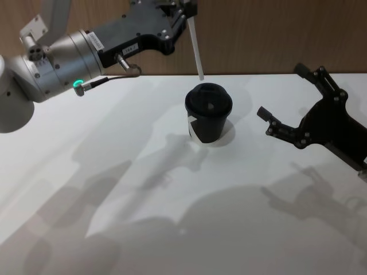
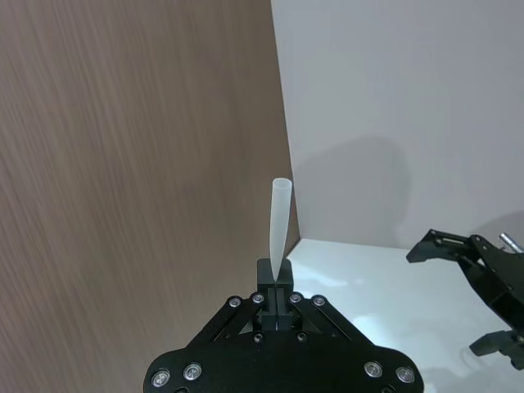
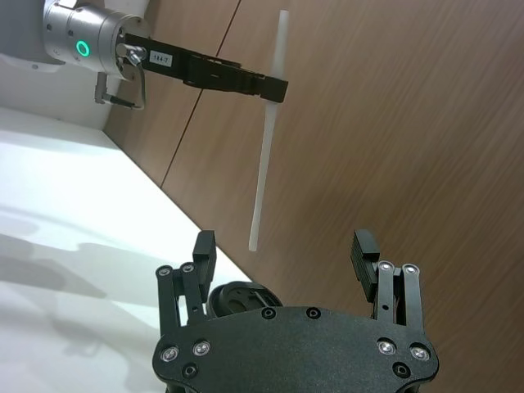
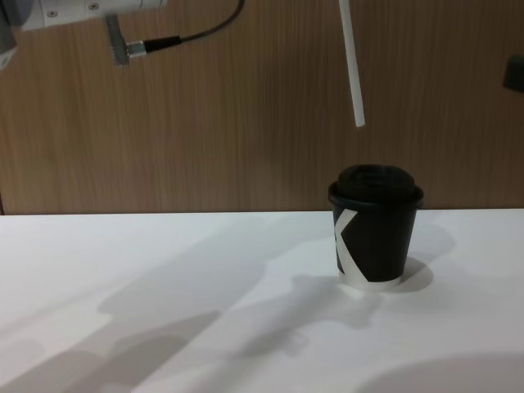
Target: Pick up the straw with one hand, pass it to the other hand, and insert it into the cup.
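Here we are at the insertion, by my reading. The left pincer is shut tight on the white straw, gripping it a little below its upper end, so a short stub sticks out past the fingers on the far side and the long part hangs below them. The straw is tilted, not plumb. In the chest view its lower end sits slightly nearer the robot's right than the part by the fingers.

Well below the left pincer's fingertips stands the black lidded paper cup, upright on the white table. The straw's lower end hangs clear above the domed lid, not touching. In the chest view it lines up a shade to the robot's left of the lid's middle.

Off to the side, the right pincer is spread wide and holding nothing. The cup is just beyond its open fingers, toward the robot's left.

How to do this well? I'd say first bring the straw nearer to vertical, so the tip leads straight down. Then shift the left pincer a touch to the right until the tip is over the small opening in the lid's top. Depth is hard to judge from here, so check it in the head view too. Come down slowly. A thin straw held this far from its tip may flex or skid off the dome, and a push off-centre could tip the light cup.
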### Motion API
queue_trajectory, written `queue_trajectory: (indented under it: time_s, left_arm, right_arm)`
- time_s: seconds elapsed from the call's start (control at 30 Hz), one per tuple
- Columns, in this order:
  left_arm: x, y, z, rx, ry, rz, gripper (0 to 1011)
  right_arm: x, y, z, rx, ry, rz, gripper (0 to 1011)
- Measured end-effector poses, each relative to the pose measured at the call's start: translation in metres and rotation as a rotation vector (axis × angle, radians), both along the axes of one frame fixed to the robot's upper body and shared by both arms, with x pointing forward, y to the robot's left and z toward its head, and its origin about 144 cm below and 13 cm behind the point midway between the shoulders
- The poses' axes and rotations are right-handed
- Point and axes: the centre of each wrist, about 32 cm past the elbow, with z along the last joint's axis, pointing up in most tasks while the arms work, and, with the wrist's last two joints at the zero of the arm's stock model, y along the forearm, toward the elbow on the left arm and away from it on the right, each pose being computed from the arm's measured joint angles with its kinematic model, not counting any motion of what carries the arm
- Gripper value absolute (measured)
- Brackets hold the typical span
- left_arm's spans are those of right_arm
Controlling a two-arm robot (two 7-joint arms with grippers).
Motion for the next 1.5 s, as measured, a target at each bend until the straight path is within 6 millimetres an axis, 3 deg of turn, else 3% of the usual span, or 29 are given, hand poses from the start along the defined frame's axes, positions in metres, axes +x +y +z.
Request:
queue_trajectory:
  time_s: [1.5]
  left_arm:
    - [0.022, -0.01, -0.006, 0.084, 0.076, -0.043, 5]
  right_arm:
    - [0.0, 0.0, 0.0, 0.0, 0.0, 0.0, 1001]
